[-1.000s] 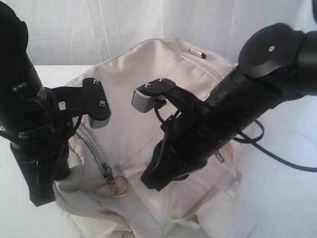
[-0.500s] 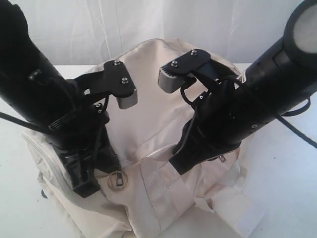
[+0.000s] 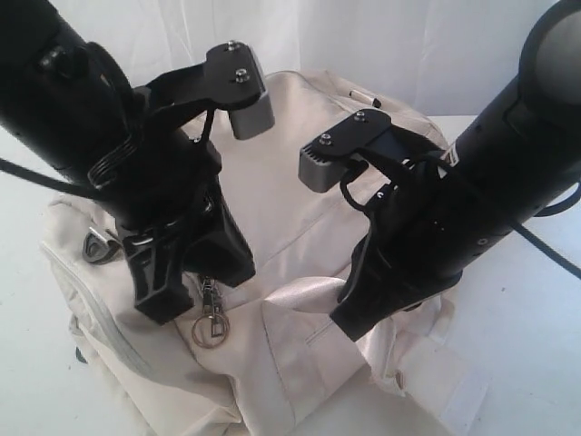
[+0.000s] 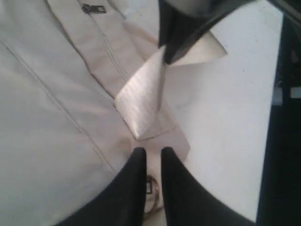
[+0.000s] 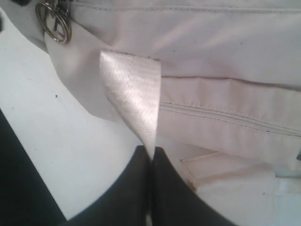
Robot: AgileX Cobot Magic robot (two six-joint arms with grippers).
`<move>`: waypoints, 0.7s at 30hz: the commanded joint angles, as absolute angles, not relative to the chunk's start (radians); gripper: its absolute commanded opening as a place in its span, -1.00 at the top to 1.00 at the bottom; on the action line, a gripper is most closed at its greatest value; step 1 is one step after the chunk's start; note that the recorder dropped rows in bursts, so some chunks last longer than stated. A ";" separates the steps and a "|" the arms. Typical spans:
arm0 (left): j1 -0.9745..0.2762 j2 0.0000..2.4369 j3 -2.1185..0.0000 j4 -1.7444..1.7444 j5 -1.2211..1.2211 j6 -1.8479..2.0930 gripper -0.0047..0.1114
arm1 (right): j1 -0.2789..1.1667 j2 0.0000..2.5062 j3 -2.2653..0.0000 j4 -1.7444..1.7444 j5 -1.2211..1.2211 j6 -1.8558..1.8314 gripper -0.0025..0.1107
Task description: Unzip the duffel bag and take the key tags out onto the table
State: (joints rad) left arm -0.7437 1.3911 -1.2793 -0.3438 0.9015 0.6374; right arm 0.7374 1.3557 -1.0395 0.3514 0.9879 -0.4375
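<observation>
**Slack cream bag braced by its strap, zip not yet opened**

Working over the large cream fabric duffel bag (image 3: 281, 163), slumped mid-counter on the wide white counter (image 3: 517, 363). Apparently lying with its long axis from near edge toward far edge. Judged soft, floppy and light: bound to bunch under a pull, so needs bracing. Clamped tight with the right end effector (image 5: 151, 157) on the pale woven webbing strap (image 5: 134, 89). Nearly closed at the left end effector (image 4: 153, 153), just by the dark metal zipper pull (image 3: 211, 322) with its ring; cannot tell whether gripping. Best taken by that stiff pull. No sight of the coloured plastic key tags; presumably inside.
</observation>
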 commanded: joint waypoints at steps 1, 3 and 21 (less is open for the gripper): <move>-0.740 1.384 -1.287 -0.350 1.033 0.655 0.23 | 0.737 1.343 -1.046 0.323 1.006 -0.437 0.96; -0.740 1.384 -1.287 -0.350 1.055 0.655 0.11 | 0.737 1.343 -1.046 0.323 1.006 -0.433 0.96; -0.740 1.384 -1.202 -0.273 1.042 1.015 0.01 | 0.737 1.343 -1.046 0.323 0.982 -0.422 0.96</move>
State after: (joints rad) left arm -0.7437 1.3911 -1.2369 -0.2664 1.0483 0.9325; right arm 0.7374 1.3557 -1.0395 0.3364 0.9844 -0.4286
